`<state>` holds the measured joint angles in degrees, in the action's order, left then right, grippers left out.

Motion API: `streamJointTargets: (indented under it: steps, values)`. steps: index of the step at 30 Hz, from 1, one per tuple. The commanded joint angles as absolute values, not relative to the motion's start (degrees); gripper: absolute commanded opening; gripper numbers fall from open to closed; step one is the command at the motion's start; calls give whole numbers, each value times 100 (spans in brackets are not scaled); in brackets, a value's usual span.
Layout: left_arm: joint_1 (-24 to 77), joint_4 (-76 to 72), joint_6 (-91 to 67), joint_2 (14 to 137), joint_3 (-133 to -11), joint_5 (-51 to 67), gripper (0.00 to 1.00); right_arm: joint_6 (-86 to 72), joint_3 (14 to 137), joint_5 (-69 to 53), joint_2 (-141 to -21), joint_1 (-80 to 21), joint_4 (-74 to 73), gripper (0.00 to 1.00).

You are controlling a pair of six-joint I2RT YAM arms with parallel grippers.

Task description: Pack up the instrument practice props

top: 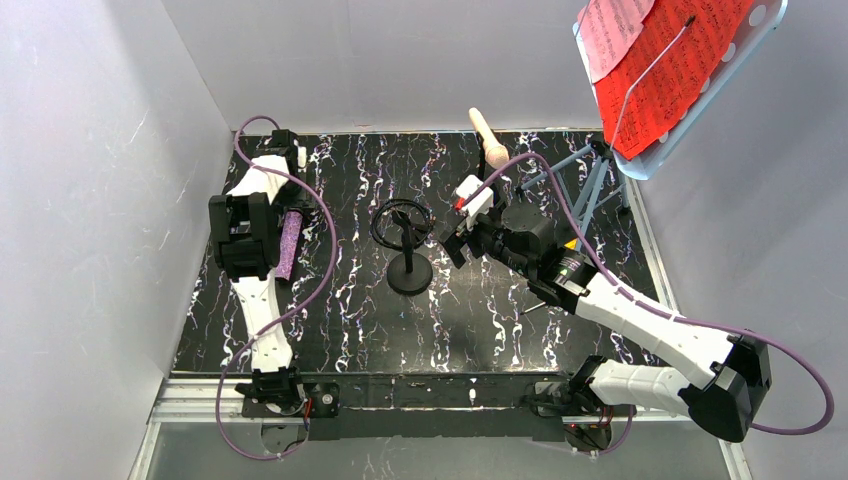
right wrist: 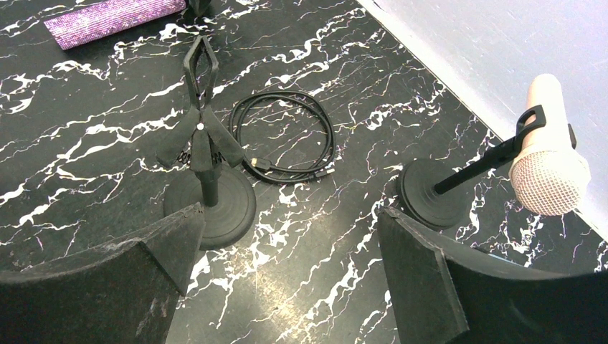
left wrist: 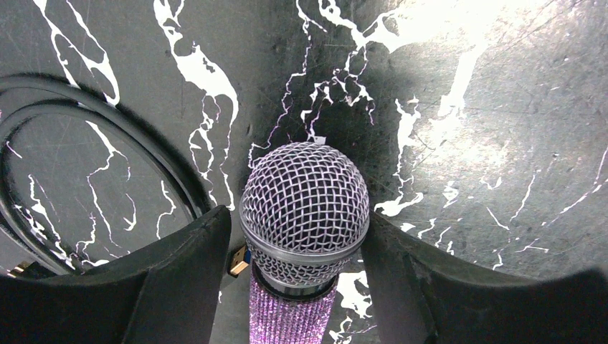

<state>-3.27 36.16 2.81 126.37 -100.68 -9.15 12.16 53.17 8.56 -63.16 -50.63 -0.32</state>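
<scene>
Fingers of the left gripper [left wrist: 297, 218] flank the purple mic [left wrist: 305, 208], which lies flat at the left of the table [top: 500, 330]. A gap shows on one side, so they stand open, not clamping. Over right, the right gripper [right wrist: 290, 215] gapes empty between the bare post [right wrist: 211, 204] and the post [right wrist: 430, 193] holding the cream mic [right wrist: 548, 168].

Legible text: none. Red sheet-music pages [top: 712, 48] and pink page [top: 608, 30] on the stand: printed notation, too small to read; no brands or labels readable
</scene>
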Motion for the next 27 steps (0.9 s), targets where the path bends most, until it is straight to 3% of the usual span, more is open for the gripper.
streamJointTargets:
  steps: [1,5,10,18,27]
  values:
    - [-352,3628,258,12243,-10181,-692,65,1166,5673,772,-6300,-5071,35,99]
    - [-338,3521,217,11732,-10010,-340,67,1159,5699,735,-6289,-5071,26,99]
    - [-329,3160,79,10720,-9461,312,90,1120,5696,682,-6194,-5071,36,99]
    - [-80,2504,220,8627,-7748,1321,91,1052,5684,581,-6015,-5071,17,99]
    - [1112,1666,623,6238,-5562,2125,90,921,5669,210,-5952,-5071,163,99]
